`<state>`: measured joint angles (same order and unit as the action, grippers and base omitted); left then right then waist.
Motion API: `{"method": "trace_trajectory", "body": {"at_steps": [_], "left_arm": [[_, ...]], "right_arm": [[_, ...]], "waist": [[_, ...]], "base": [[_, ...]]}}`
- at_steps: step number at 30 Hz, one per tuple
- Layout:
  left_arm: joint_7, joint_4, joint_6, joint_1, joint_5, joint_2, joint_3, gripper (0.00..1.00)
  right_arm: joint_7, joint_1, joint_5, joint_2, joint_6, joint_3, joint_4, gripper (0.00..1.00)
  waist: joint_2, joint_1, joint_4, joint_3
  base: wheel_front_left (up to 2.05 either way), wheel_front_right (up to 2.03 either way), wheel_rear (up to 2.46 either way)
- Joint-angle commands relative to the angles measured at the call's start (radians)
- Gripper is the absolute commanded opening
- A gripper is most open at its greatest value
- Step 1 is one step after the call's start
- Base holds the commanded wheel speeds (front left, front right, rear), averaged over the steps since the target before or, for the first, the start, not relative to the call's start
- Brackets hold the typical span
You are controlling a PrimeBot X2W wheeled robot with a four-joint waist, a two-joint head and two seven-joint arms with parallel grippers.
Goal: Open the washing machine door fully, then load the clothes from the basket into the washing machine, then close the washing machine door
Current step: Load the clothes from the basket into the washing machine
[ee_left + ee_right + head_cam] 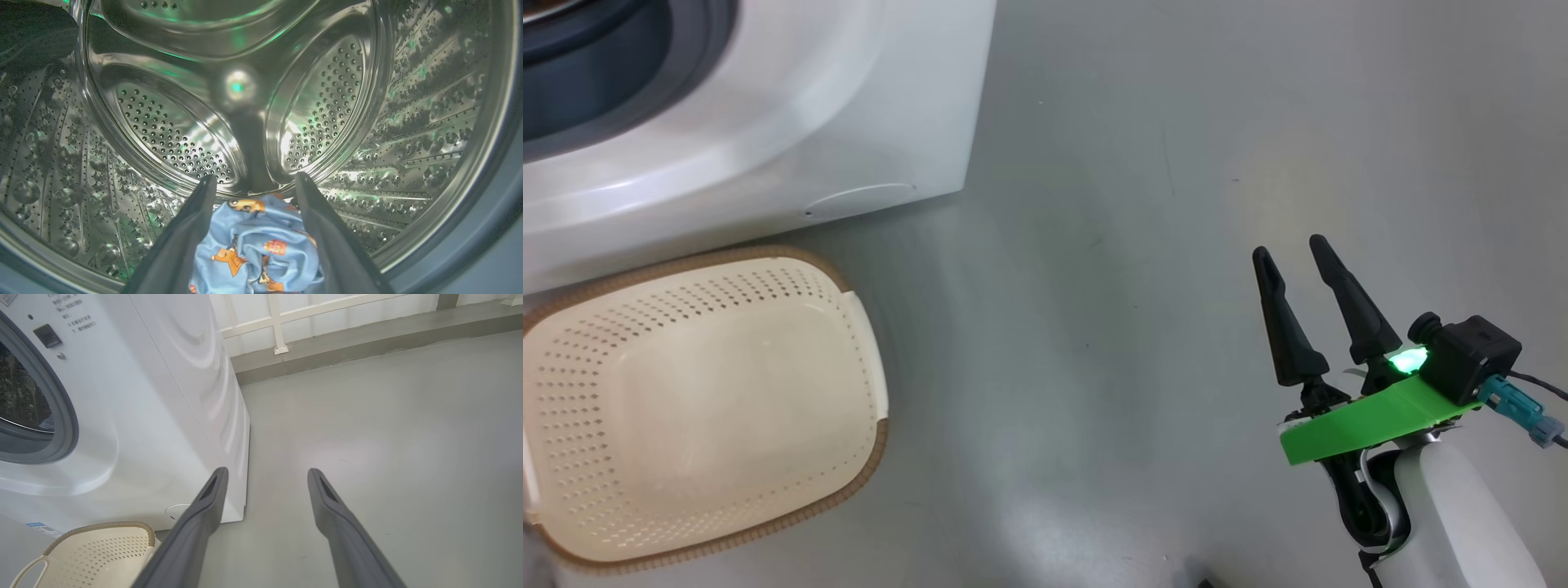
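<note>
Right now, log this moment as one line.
stage: loading | left gripper: jaws open inside washing machine drum, clothes between | right gripper: jaws open | basket: looks empty

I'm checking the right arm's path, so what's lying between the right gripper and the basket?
Bare grey floor lies between the right gripper and the basket, as the head view shows; nothing sits on that stretch.

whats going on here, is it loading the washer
The robot is loading laundry. Its left gripper is inside the steel drum of the washing machine, jaws open, with a blue printed garment between its fingers. The basket on the floor beside the machine looks empty. The right gripper hangs open above the floor, holding nothing.
</note>
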<state>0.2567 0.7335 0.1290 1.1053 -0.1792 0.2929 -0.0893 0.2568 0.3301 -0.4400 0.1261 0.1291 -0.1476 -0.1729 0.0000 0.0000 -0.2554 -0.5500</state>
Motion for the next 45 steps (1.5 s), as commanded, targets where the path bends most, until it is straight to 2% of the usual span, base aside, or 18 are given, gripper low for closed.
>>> {"method": "trace_trajectory", "body": {"at_steps": [1,20,30,45], "left_arm": [[0.005,-0.033,0.001,-0.033,0.018,0.033,-0.017,1.00],[0.005,-0.179,0.002,-0.326,-0.026,-0.092,-0.070,1.00],[0.005,-0.279,0.002,-0.485,-0.022,-0.125,-0.088,1.00],[0.005,-0.415,0.002,-0.735,-0.007,-0.168,-0.061,1.00]], "right_arm": [[0.005,-0.008,0.004,0.009,0.002,-0.016,0.020,1.00],[0.005,-0.027,0.007,0.055,0.002,-0.001,0.010,1.00],[0.005,-0.051,0.006,0.079,0.002,0.020,0.006,1.00],[0.005,-0.130,-0.001,0.115,0.002,0.042,-0.007,1.00]], "waist": [[0.0000,0.0000,0.011,0.009],[0.0000,0.0000,0.091,0.101],[0.0000,0.0000,0.132,0.151],[0.0000,0.0000,0.174,0.279]], "base": [[0.00,0.00,0.00],[0.00,0.00,0.00],[0.00,0.00,0.00],[0.00,0.00,0.00]]}}
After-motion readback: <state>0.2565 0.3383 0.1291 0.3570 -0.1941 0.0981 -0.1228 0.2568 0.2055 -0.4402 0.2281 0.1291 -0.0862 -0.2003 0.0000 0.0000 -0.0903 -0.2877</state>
